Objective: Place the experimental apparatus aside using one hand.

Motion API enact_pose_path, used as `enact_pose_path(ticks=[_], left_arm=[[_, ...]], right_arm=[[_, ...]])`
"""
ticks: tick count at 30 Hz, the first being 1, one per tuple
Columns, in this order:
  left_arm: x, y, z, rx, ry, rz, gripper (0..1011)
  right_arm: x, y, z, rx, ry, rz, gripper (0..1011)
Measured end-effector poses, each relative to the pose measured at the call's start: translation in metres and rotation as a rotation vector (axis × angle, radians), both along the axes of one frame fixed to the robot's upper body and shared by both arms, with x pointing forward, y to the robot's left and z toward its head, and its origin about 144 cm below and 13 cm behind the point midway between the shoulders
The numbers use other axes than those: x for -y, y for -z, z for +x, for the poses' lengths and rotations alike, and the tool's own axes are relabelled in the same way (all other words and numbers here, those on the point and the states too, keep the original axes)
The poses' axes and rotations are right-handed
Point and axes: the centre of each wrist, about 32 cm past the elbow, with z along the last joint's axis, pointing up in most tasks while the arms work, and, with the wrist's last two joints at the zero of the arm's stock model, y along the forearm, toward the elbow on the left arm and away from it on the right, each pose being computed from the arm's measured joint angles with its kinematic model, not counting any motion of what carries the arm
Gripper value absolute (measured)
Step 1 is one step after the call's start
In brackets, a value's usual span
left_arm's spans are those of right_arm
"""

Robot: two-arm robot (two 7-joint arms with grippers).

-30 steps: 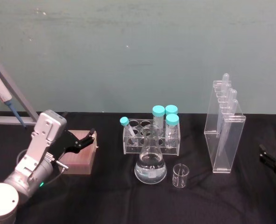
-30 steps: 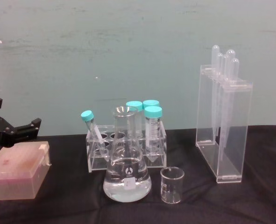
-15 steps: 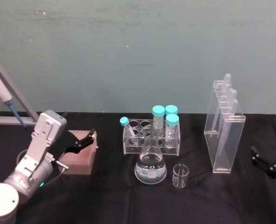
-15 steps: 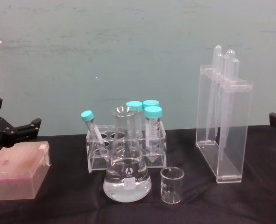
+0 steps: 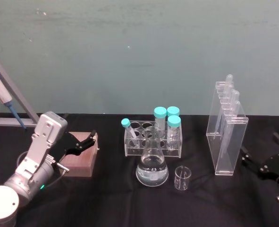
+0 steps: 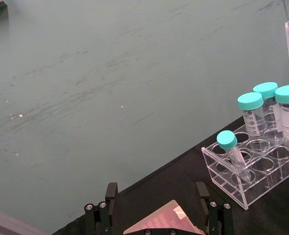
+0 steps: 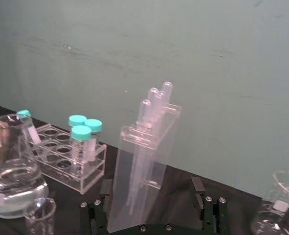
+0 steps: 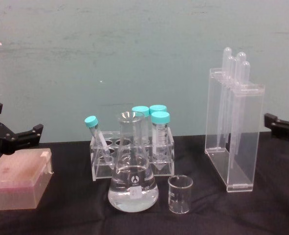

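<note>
Two grippers, both spread wide, flank the table (image 5: pixel 106 198). Nearest, a beaker (image 5: pixel 182 178) stands just right of the flask (image 5: pixel 152 163) at centre. The left gripper (image 6: pixel 156 191) hangs over a pink box (image 5: pixel 80 160); the right gripper (image 7: pixel 151 183) sits just beside the stand (image 5: pixel 226 139) of pipettes (image 5: pixel 230 85). A tube rack (image 5: pixel 153 139) stands behind the flask.

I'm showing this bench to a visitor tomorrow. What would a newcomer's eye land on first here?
Most likely the tall clear pipette stand at the right, with the right gripper open just to its right. Next, the conical flask of clear liquid at centre front, a small beaker beside it, and the teal-capped tubes in the rack behind. At far left the left gripper is open by a pink box.
</note>
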Motion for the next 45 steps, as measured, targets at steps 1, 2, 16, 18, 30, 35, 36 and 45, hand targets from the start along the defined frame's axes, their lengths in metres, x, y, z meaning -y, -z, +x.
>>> enact_pose_path(ticks=[1, 2, 16, 18, 30, 35, 36, 45], left_arm=[[0.000, 0.000, 0.000, 0.000, 0.000, 0.000, 1000], [0.000, 0.000, 0.000, 0.000, 0.000, 0.000, 1000], [0.000, 0.000, 0.000, 0.000, 0.000, 0.000, 1000], [0.000, 0.000, 0.000, 0.000, 0.000, 0.000, 1000], [0.000, 0.000, 0.000, 0.000, 0.000, 0.000, 1000], [0.000, 0.000, 0.000, 0.000, 0.000, 0.000, 1000], [0.000, 0.000, 0.000, 0.000, 0.000, 0.000, 1000], [0.000, 0.000, 0.000, 0.000, 0.000, 0.000, 1000]], right_arm=[[-0.001, 0.000, 0.000, 0.000, -0.002, 0.005, 1003], [-0.002, 0.000, 0.000, 0.000, -0.005, 0.009, 1003], [-0.025, -0.001, 0.001, 0.022, 0.043, 0.068, 1003], [-0.029, -0.001, 0.002, 0.025, 0.055, 0.076, 1003], [-0.047, 0.001, 0.009, 0.028, 0.088, 0.114, 1003], [-0.053, 0.001, 0.012, 0.031, 0.100, 0.128, 1003], [-0.055, 0.001, 0.013, 0.033, 0.103, 0.133, 1003], [-0.062, 0.002, 0.021, 0.046, 0.127, 0.152, 1003]])
